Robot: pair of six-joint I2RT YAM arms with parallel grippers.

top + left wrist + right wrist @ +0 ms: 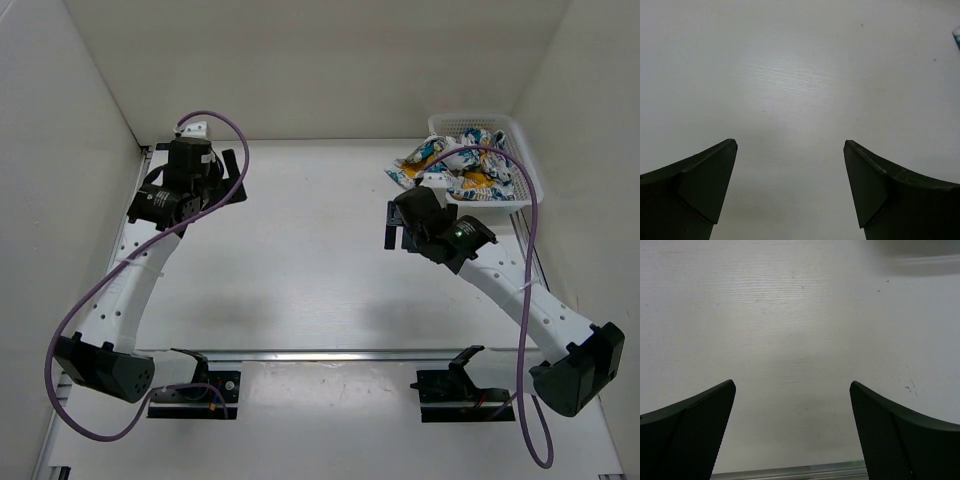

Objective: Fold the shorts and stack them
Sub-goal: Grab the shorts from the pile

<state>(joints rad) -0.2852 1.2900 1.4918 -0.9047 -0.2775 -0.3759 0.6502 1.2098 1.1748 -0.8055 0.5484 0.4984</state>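
The shorts (461,166) are a crumpled heap of white fabric with teal, yellow and black print. They lie in the white mesh basket (523,162) at the back right and spill over its left rim onto the table. My right gripper (394,227) is open and empty, just left of and in front of the basket; its wrist view shows only bare table between its jaws (792,385). My left gripper (236,178) is open and empty at the back left, over bare table (790,144). A sliver of teal print (957,38) shows at the right edge of the left wrist view.
White walls close the table in at the left, back and right. A metal rail (330,354) runs across the near side, with two black mounts (455,385) in front of it. The rail also shows in the right wrist view (790,471).
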